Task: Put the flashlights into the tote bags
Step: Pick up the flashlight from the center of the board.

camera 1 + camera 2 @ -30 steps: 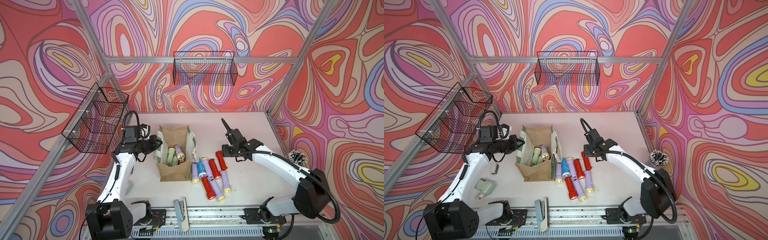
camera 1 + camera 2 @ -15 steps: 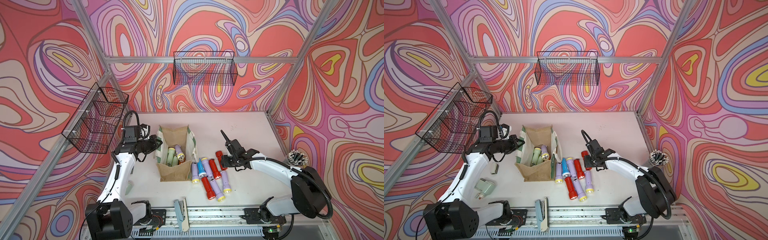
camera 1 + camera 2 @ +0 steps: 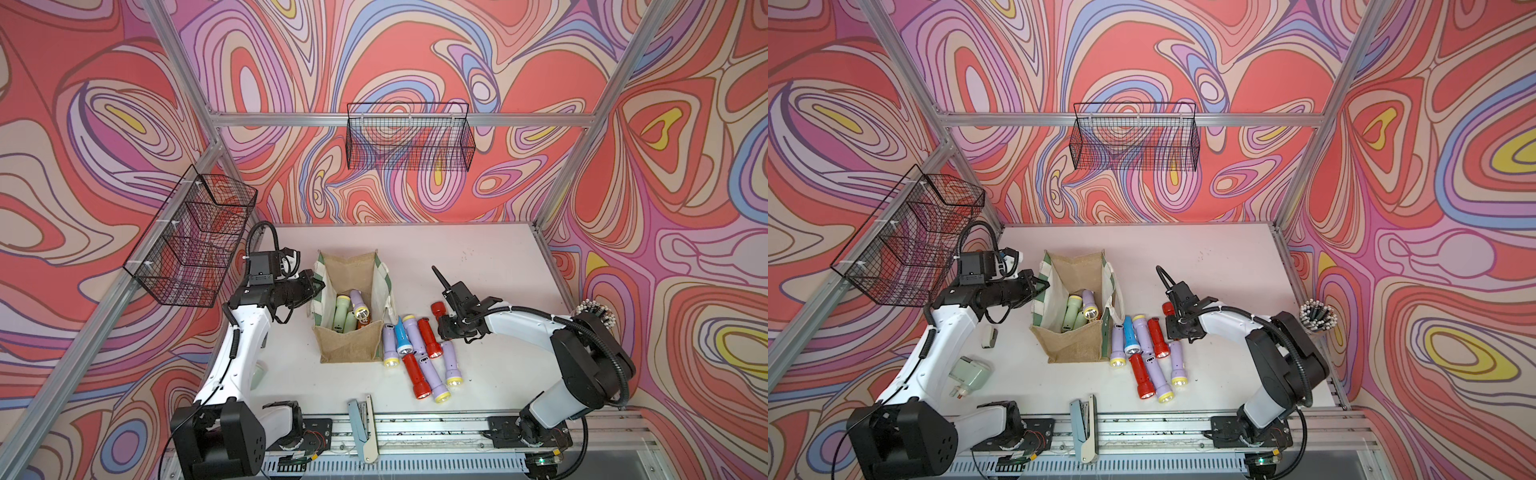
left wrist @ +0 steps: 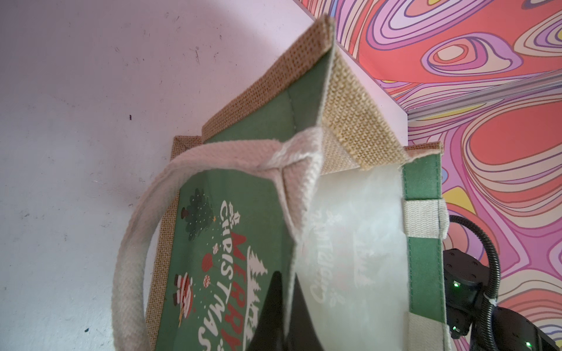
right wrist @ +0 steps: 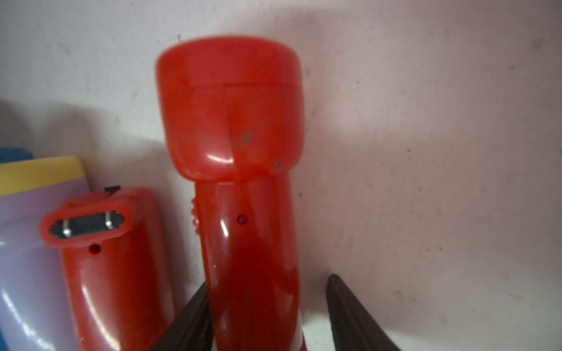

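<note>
The red flashlight [image 5: 240, 152] is the one in play now, lying flat on the table [image 3: 498, 374] a little beyond the loose pile from the tote bag [image 3: 347, 347], not yet lifted. The right gripper [image 5: 267, 307] has dropped onto it: a second ago it hung above with the whole flashlight in sight, and now in both top views only the red head pokes out from under the wrist. Its jaws are spread astride the barrel and narrowing, one finger [image 5: 345, 310] with a sliver of table showing between it and the plastic, the opposite one right at the barrel, so this is a pinch about to land, not a hold. Next out, seven more flashlights [image 3: 415, 372] lie heaped just beside the tote bag, lilac, blue and red, none of them shifted. Inside the bag two pale green flashlights [image 3: 341, 313], a lilac one and an orange-red one already rest on the bottom. The left gripper [image 4: 286, 297] hasn't budged: jaws pressed together on the bag's printed side panel, on the side away from the pile, keeping the mouth wide. That reads well for the task: mouth held, next flashlight nearly gripped, eight on the table. The worry is the neighbouring red flashlight [image 5: 112, 258] lying close alongside; a skewed close could nudge it. Out by the front rail, well clear of the bag, what looks like a stapler [image 3: 361, 428] lies idle.
</note>
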Motion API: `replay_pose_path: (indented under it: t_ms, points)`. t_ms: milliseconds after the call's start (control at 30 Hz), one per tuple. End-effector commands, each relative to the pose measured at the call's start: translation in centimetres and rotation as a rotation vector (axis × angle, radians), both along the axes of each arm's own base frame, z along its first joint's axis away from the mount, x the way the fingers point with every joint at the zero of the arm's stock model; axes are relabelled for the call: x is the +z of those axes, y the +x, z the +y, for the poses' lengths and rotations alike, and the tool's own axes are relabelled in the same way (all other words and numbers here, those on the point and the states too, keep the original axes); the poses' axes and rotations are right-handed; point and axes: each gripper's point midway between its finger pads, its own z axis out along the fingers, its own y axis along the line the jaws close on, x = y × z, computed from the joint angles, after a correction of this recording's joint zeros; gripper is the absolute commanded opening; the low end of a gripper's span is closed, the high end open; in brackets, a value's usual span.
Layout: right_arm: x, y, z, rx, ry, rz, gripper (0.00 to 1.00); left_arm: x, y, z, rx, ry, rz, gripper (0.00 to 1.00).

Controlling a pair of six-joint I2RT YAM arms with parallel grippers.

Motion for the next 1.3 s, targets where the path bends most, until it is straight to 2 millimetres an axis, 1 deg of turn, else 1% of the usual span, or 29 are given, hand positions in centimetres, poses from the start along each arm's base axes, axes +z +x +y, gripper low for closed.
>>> replay_pose_path:
  t_ms: [0, 100, 133, 200, 267, 467, 567, 667, 733, 833, 933, 1067, 1133, 1200, 1267]
  points:
    - [-1.2, 0.1, -0.6, 0.001, -0.059, 0.036, 0.56, 0.2, 0.1, -0.2, -0.010, -0.001, -0.003, 0.00]
    - [-1.7, 0.1, -0.6, 0.006, -0.068, 0.054, 0.52, 0.2, 0.1, -0.1, -0.007, 0.004, -0.006, 0.00]
    - [-1.7, 0.2, -0.5, 0.006, -0.068, 0.054, 0.49, 0.3, 0.2, -0.1, -0.007, 0.002, -0.005, 0.00]
    - [-1.7, 0.2, -0.6, 0.005, -0.077, 0.061, 0.40, 0.2, 0.2, -0.2, -0.008, -0.001, -0.003, 0.00]
    - [-1.8, 0.0, -1.0, 0.000, -0.101, 0.072, 0.35, 0.3, 0.1, -0.2, -0.012, -0.001, -0.004, 0.00]
    - [-1.5, -0.3, -1.6, -0.010, -0.123, 0.074, 0.31, 0.3, 0.1, -0.2, -0.009, 0.000, -0.008, 0.00]
    - [-0.8, 0.1, -1.6, -0.016, -0.121, 0.056, 0.30, 0.3, 0.1, -0.3, -0.013, -0.005, -0.008, 0.00]
    - [0.7, 0.7, -1.4, -0.011, -0.117, 0.028, 0.28, 0.4, 0.0, -0.3, -0.014, -0.002, -0.011, 0.00]
    - [2.2, 1.2, -1.2, -0.005, -0.114, 0.003, 0.27, 0.5, -0.1, -0.2, -0.013, 0.000, -0.015, 0.00]
    - [5.9, 2.8, -0.7, -0.006, -0.102, -0.061, 0.27, 0.5, 0.0, -0.3, -0.014, -0.003, -0.016, 0.00]
    - [10.1, 4.7, -1.1, -0.036, -0.136, -0.145, 0.27, 0.5, -0.1, -0.3, -0.017, -0.005, -0.016, 0.00]
    - [16.5, 7.2, -1.7, -0.112, -0.148, -0.293, 0.25, 0.5, -0.1, -0.4, -0.018, -0.007, -0.018, 0.00]
    - [19.8, 8.2, -1.2, -0.121, -0.107, -0.364, 0.24, 0.5, -0.1, -0.4, -0.019, -0.009, -0.020, 0.00]
    - [23.2, 9.1, 0.3, -0.091, -0.026, -0.423, 0.23, 0.5, -0.1, -0.4, -0.021, -0.010, -0.019, 0.00]
    - [26.0, 9.6, 1.8, -0.062, 0.051, -0.473, 0.23, 0.6, -0.1, -0.5, -0.023, -0.014, -0.022, 0.00]
